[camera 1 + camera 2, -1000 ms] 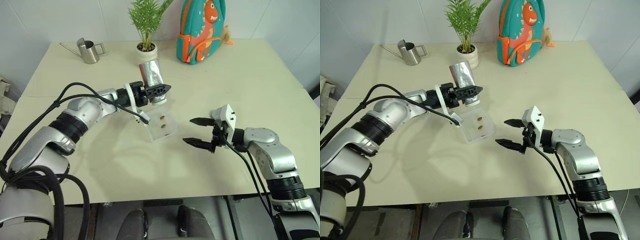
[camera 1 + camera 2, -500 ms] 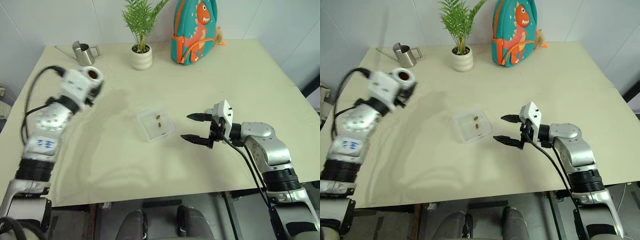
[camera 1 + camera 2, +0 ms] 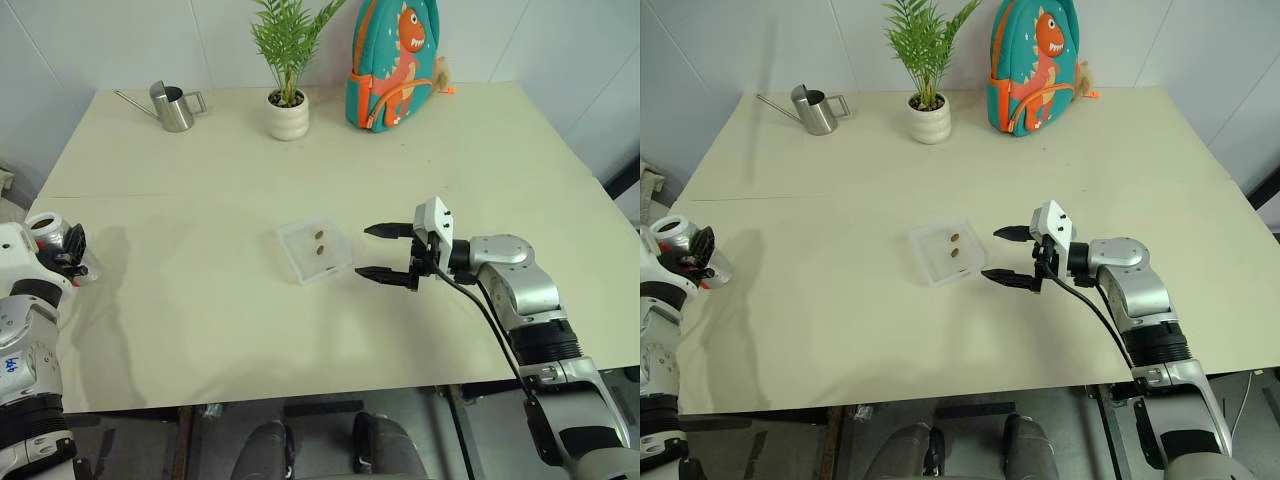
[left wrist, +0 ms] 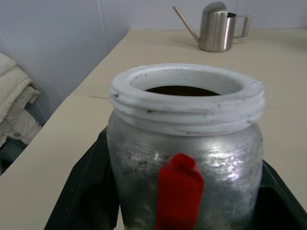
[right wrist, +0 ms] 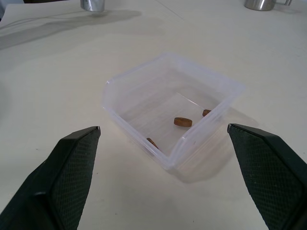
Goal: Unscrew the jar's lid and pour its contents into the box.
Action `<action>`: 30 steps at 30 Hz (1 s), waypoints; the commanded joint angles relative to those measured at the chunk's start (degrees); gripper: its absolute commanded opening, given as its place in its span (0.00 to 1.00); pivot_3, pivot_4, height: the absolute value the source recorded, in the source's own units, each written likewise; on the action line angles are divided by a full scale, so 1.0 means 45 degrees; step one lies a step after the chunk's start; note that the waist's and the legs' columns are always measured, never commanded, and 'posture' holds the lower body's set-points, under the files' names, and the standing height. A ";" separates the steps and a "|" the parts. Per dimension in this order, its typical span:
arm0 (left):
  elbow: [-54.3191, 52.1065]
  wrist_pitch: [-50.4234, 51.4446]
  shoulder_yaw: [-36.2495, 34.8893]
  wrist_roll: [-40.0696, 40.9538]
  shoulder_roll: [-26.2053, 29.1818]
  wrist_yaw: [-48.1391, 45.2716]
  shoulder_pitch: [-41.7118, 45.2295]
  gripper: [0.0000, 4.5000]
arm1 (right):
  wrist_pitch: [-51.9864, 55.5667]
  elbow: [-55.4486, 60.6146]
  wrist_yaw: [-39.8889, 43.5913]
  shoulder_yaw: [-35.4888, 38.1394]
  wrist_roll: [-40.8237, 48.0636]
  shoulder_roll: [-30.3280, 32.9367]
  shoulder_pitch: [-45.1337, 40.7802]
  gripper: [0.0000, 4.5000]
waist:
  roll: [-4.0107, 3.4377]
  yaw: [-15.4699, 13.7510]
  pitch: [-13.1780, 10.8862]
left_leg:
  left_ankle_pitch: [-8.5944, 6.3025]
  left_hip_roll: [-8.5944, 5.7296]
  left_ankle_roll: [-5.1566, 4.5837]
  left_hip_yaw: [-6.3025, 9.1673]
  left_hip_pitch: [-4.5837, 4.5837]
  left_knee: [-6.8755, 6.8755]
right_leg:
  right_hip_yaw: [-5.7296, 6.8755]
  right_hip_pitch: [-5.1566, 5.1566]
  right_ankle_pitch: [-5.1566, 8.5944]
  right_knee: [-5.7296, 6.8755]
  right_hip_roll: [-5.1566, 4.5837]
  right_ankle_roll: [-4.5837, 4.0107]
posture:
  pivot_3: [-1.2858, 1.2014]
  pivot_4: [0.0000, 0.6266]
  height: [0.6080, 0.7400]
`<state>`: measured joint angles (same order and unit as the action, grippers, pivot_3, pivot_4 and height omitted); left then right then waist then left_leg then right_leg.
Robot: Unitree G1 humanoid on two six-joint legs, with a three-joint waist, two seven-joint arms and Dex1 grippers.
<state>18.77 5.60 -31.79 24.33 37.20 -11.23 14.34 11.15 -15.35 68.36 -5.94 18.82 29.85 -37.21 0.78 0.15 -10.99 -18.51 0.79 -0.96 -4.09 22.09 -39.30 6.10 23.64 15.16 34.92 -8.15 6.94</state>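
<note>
My left gripper (image 3: 66, 252) is shut on the jar (image 4: 187, 143) at the table's far left edge. The jar stands mouth up with its white threaded rim bare. Its inside looks dark. The lid is out of view. The clear box (image 3: 314, 250) sits mid-table with the contents (image 5: 183, 121), a few small brown pieces, lying in it. My right gripper (image 3: 364, 250) is open just right of the box, pointing at it. Its two fingers stand either side of the box's near corner without touching it.
A steel watering can (image 3: 175, 105), a white plant pot (image 3: 287, 115) and a teal dinosaur backpack (image 3: 392, 60) line the table's far edge. Folded cloth (image 4: 14, 110) lies beyond the table's left side.
My left arm has swung away from above the box to the far left edge, and the jar has turned from tipped over to mouth up. The right gripper has edged closer to the box.
</note>
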 commanded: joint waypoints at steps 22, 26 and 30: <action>-0.3812 -0.0477 -0.1759 0.0160 0.0453 -0.3046 -0.5426 0.99 | 0.0030 0.1407 0.0463 0.0407 0.0403 0.0406 0.0465 1.00 | 0.0009 0.0320 0.0006 | -0.0029 0.0013 0.0013 -0.0021 -0.0003 0.0055 | 0.0026 0.0020 0.0001 -0.0045 -0.0071 -0.0002 | 0.52 0.24 1.00; -0.3558 -0.0946 -0.2098 -0.0328 0.0932 -0.4488 -0.7378 0.99 | -0.0302 0.1217 0.0700 0.0505 0.0486 0.0476 0.0471 1.00 | 0.0008 0.0352 0.0006 | -0.0043 0.0014 0.0010 -0.0034 -0.0008 0.0055 | 0.0018 0.0023 0.0003 -0.0049 -0.0075 -0.0006 | 0.52 0.24 1.00; -0.3833 -0.1459 -0.2236 -0.0719 0.1180 -0.5536 -0.8697 0.99 | -0.0660 0.0779 0.0936 0.0576 0.0391 0.0570 0.0381 1.00 | 0.0009 0.0342 0.0006 | -0.0073 0.0034 0.0012 -0.0032 -0.0008 0.0055 | 0.0019 0.0031 0.0005 -0.0060 -0.0082 -0.0026 | 0.52 0.24 1.00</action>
<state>3.04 0.99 -39.80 22.02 41.63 -34.20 -23.30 9.76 -11.89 71.87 -5.27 19.71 31.38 -34.92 0.82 1.68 -10.96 -18.86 0.95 -0.89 -4.24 22.05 -39.05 6.20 23.78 15.19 34.63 -8.52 6.80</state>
